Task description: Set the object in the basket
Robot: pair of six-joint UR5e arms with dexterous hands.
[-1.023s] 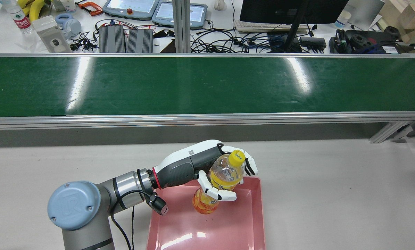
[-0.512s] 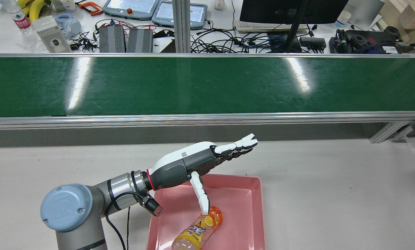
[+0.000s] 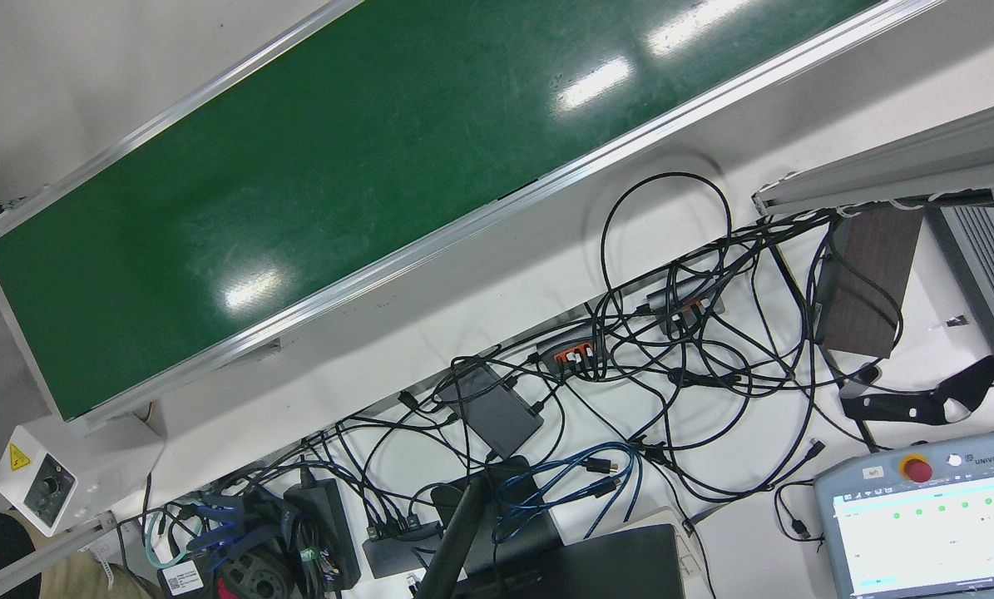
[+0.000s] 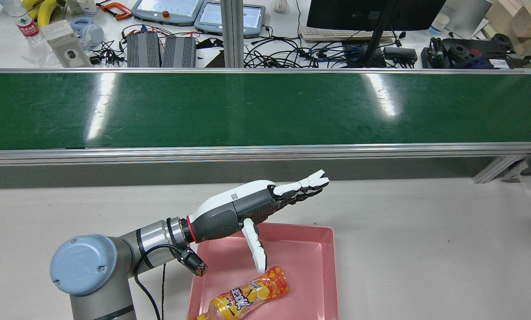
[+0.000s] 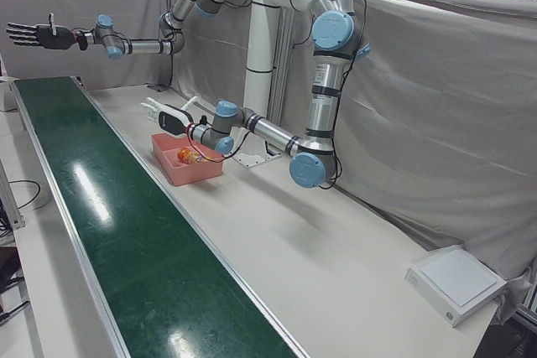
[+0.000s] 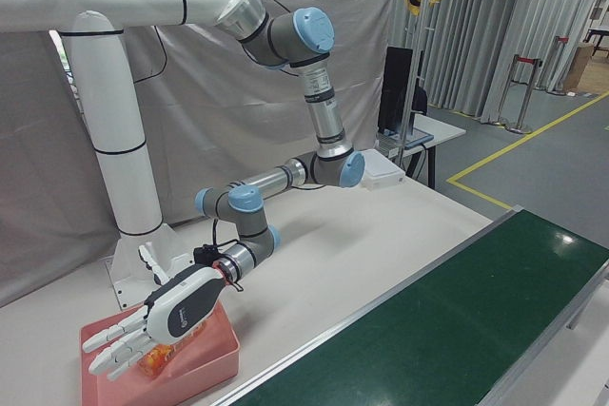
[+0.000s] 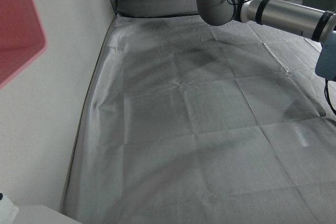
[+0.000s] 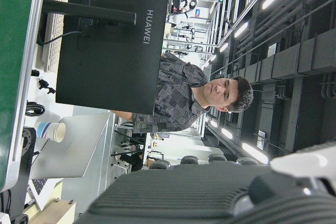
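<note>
So the pale grey counter [image 4: 425, 249] is carrying the shallow pink plastic basket [image 4: 327, 266], and the orange-labelled drink bottle [image 4: 247, 295] is lying inside it on its side. The left hand [image 4: 265, 202] is hovering above, fingers spread, holding nothing. Right hand [image 5: 33, 35] is up high, splayed too. Only risk I'm seeing: the thumb hanging down near the bottle could knock it rolling.

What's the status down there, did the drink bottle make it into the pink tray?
Left hand open, empty, above tray. Right hand open, raised far off. Bottle lying on its side in the pink tray. Nothing in the way.
</note>
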